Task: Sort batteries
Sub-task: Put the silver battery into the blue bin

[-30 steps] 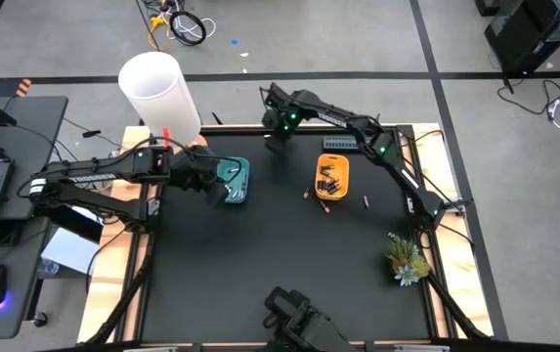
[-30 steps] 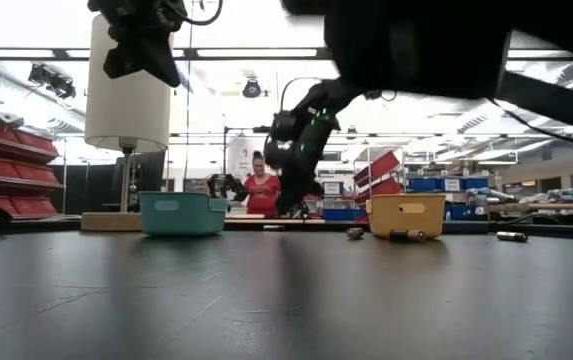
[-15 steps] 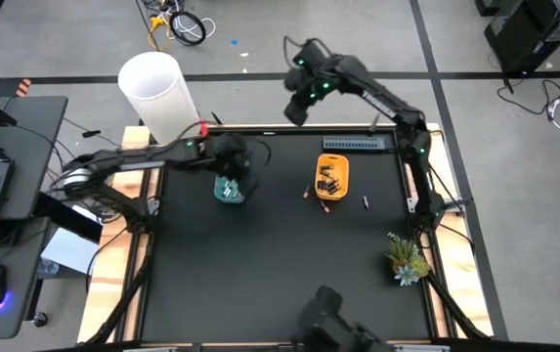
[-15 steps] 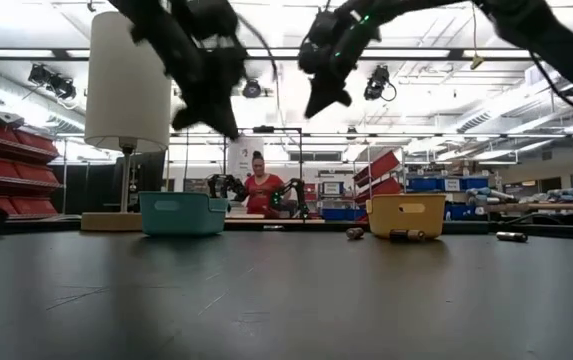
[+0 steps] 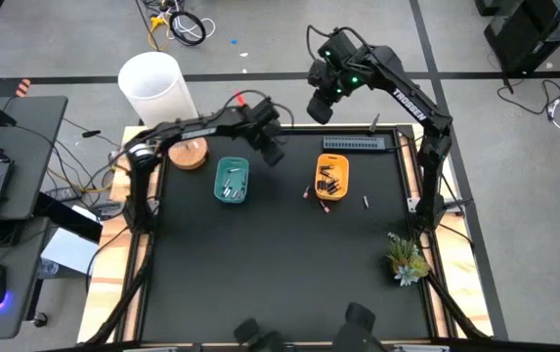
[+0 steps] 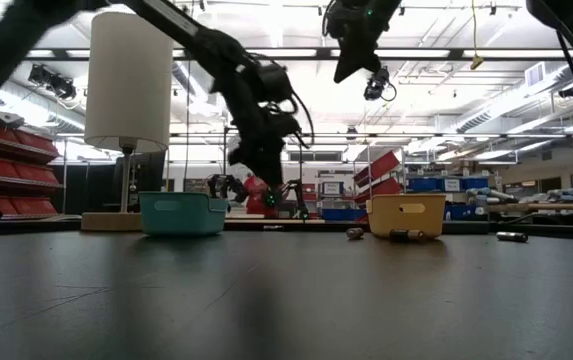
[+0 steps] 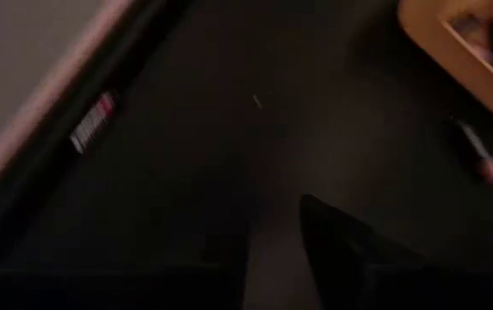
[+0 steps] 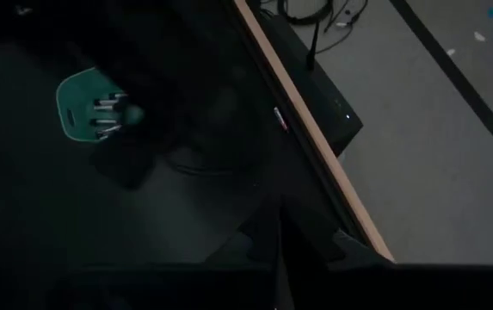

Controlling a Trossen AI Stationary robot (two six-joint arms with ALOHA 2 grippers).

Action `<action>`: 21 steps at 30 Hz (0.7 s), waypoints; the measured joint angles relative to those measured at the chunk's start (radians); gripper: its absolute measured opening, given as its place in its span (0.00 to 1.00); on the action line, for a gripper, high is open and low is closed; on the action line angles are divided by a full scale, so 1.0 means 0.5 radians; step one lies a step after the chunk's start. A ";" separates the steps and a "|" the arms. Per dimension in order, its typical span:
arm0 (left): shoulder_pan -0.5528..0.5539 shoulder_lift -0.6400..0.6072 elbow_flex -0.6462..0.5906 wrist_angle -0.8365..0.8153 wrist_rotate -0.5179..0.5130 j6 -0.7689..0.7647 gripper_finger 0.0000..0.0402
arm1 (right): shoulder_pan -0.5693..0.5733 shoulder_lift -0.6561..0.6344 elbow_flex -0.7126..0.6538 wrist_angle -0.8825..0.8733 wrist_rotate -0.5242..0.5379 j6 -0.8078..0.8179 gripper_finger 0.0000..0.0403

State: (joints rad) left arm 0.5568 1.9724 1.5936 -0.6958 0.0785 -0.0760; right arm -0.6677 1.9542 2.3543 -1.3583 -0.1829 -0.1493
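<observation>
Hovering: left hand (image 5: 272, 154) prob part-open, empty; right hand (image 5: 320, 108) closed.

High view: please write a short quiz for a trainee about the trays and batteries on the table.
1. True or false: the teal tray holds whitish batteries.
2. Which tray holds the dark batteries? A) teal B) yellow C) neither
3. Fill in: three loose batteries lie on the table, two beside the yellow tray and one farther toward the ____ arm's side.

Key: 1 true; 2 B; 3 right.
</observation>
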 joint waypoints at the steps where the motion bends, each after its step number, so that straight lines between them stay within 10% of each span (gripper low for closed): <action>1: 0.015 0.067 0.088 -0.020 -0.012 0.039 0.32 | 0.001 -0.006 0.000 -0.004 -0.001 -0.008 0.05; 9: 0.139 0.512 0.622 -0.443 -0.035 0.157 0.47 | 0.013 -0.025 0.000 -0.038 -0.051 -0.023 0.03; 21: 0.253 0.643 0.736 -0.424 -0.117 0.425 0.45 | 0.081 -0.024 0.000 -0.010 -0.054 -0.005 0.04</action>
State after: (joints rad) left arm 0.6832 2.2936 1.9617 -0.9080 0.0200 0.1367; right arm -0.6274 1.9423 2.3543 -1.3631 -0.2099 -0.1520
